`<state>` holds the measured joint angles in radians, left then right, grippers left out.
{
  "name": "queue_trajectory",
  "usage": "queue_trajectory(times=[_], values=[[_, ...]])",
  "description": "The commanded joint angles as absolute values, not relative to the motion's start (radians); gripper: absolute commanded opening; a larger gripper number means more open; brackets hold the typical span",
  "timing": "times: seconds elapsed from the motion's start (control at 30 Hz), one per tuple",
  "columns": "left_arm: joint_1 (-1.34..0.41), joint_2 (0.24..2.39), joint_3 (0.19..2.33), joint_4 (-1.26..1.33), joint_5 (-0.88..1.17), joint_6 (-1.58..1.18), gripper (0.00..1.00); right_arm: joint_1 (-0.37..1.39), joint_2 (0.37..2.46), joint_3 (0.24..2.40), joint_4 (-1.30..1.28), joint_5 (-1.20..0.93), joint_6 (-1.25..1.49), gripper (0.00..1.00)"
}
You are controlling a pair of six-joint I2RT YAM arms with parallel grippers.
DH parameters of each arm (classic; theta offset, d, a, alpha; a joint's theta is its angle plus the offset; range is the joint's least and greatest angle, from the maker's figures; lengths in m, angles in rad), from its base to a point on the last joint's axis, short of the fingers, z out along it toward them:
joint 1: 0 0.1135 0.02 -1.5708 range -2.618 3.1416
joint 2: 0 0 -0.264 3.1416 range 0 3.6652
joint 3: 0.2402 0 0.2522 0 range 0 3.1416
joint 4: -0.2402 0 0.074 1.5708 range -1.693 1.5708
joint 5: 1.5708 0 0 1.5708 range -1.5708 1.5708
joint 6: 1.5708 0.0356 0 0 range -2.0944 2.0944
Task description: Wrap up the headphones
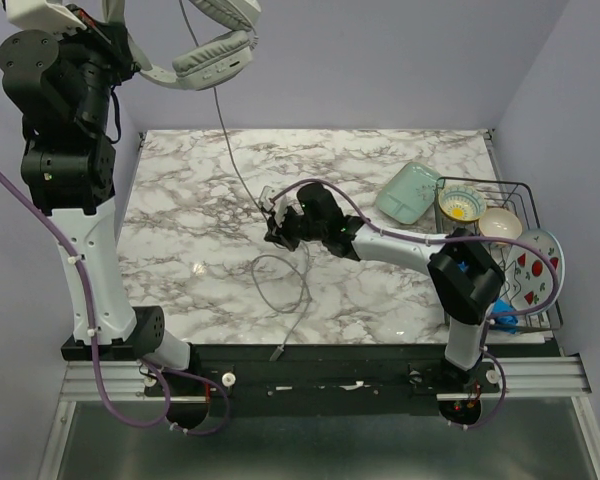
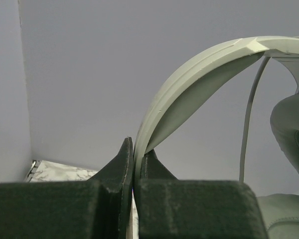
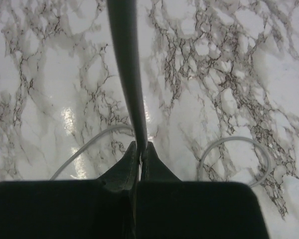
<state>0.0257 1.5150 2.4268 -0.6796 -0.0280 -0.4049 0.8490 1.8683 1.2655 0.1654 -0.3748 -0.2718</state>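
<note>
The light grey headphones hang high at the back left, held by my left gripper, which is shut on the headband. An earcup shows at the right of the left wrist view. The thin grey cable runs down from the headphones to my right gripper, which is shut on the cable above the middle of the table. Below it the cable loops on the marble and ends in a plug at the front edge.
A green dish lies at the back right. A black wire rack holds bowls, with a patterned plate standing in it. Purple arm cables run along both arms.
</note>
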Motion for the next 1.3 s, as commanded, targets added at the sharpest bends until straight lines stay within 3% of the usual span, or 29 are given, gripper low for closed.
queue_trajectory(times=[0.0,0.23,0.43,0.7,1.07,1.27], values=[[0.041,1.535,2.401,-0.580,-0.072,-0.453,0.00,0.902,1.801,1.321,-0.027,-0.332,-0.262,0.01],[0.041,1.656,2.367,-0.488,-0.209,-0.376,0.00,1.112,1.749,1.396,-0.335,-0.203,-0.295,0.01],[0.032,1.762,2.336,-0.425,-0.320,-0.278,0.00,1.225,1.753,1.612,-0.584,-0.126,-0.313,0.01],[0.015,1.724,1.880,-0.088,-0.406,0.052,0.00,1.235,1.594,1.677,-0.667,0.032,-0.265,0.01],[-0.139,1.556,1.346,0.264,-0.328,0.531,0.00,1.060,1.506,1.810,-0.695,0.213,-0.273,0.01],[-0.204,1.413,1.180,0.181,-0.207,0.604,0.00,0.899,1.505,1.841,-0.692,0.297,-0.285,0.01]])
